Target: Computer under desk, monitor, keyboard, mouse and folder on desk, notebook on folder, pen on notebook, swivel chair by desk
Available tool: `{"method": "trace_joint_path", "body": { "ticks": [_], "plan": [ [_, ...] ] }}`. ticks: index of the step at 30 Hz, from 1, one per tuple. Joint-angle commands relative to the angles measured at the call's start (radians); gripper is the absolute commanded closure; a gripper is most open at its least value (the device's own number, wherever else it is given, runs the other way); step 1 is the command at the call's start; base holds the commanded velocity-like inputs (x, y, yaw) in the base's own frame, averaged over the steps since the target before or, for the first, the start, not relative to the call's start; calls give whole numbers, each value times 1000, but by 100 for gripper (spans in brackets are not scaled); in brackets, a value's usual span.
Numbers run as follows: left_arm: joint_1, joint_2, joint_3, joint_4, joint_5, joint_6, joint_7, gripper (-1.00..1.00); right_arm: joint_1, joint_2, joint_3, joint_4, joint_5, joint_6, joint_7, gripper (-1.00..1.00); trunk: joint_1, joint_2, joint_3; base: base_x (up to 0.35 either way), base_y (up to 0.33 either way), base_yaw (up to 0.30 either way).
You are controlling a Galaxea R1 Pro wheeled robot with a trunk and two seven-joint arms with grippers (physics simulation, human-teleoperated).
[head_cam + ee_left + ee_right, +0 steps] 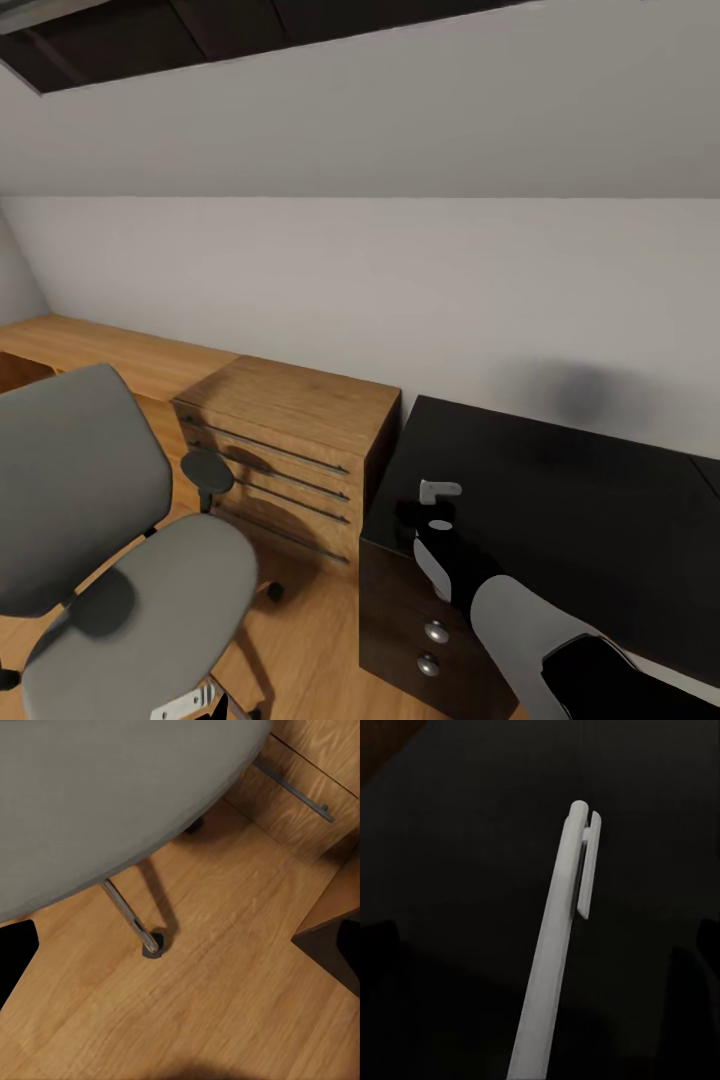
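Nearest the head camera, the right arm reaches up and over the black top of the desk [560,500], and the right gripper [437,512] hangs above the desk's near corner, the one closest to the wooden drawer unit [290,450]. Part of the gripper itself sticks out as a short pale stub. In the right wrist view the pen [559,945] runs as a long white barrel out from between the two dark fingers, its clip end farthest from the camera, with the dark desk surface [450,870] behind it. The jaws stand wide open, with the pen between them but not gripped.

The desk's dark drawer front [400,630] with two round knobs faces the light wood floor [310,650] directly under the gripper.

On the far side of the wooden drawer unit from the desk stands the swivel chair [130,600], its grey seat and backrest bare, one black armrest turned toward the unit. The left wrist view looks down on the chair's grey seat [105,795], a metal spoke ending in a castor [152,945] on the floor [225,1005], and the wooden unit's drawer handle. The left gripper's fingers show there as dark shapes at the picture's edges, standing wide apart with nothing between them.

Beyond the desk rises a plain white wall [400,290], and above it a sloped ceiling with a dark skylight [200,30].
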Motion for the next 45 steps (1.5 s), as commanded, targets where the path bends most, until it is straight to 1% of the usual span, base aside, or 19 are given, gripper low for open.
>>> {"method": "trace_joint_path", "body": {
  "ticks": [1, 4, 5, 34, 36, 38, 41, 45],
  "plan": [
    [0, 1, -2, -1, 10, -2, 4, -100, 0, -1, 7, 38, -9, 8, -9, -100, 0, 0, -1, 22, 0, 0],
    [0, 1, -2, -1, 10, -2, 4, -100, 0, -1, 7, 38, -9, 8, -10, -100, 0, 0, -1, 14, 0, 0],
    [0, 1, -2, 0, 10, -2, 4, -100, 0, -1, 7, 38, -9, 8, -9, 100, 0, 0, -1, 6, 0, 0],
    [0, 1, -2, 3, 10, -2, 4, -100, 0, 1, 7, 29, -10, 12, -10, 100, 0, 0, -1, 0, 0, 0],
    [0, 1, -2, 3, 10, -2, 4, -100, 0, 1, 6, 21, -11, 20, -10, 100, 0, 0, -1, 0, 0, 0],
    [0, 1, -2, 3, 10, -2, 4, -100, 0, 1, 5, 12, -12, 53, -9, 100, 0, 0, -1, 0, 0, 0],
    [0, 1, -2, 3, 10, -2, 4, -100, 0, 0, 1, 4, -12, 74, -9, 100, 0, 0, -1, 0, 0, 0],
    [0, 1, -2, 3, 10, -2, 4, -100, 0, 0, -23, -13, -25, 88, -9, 100, 0, 0, -1, 0, 0, 0]
  ]
}}
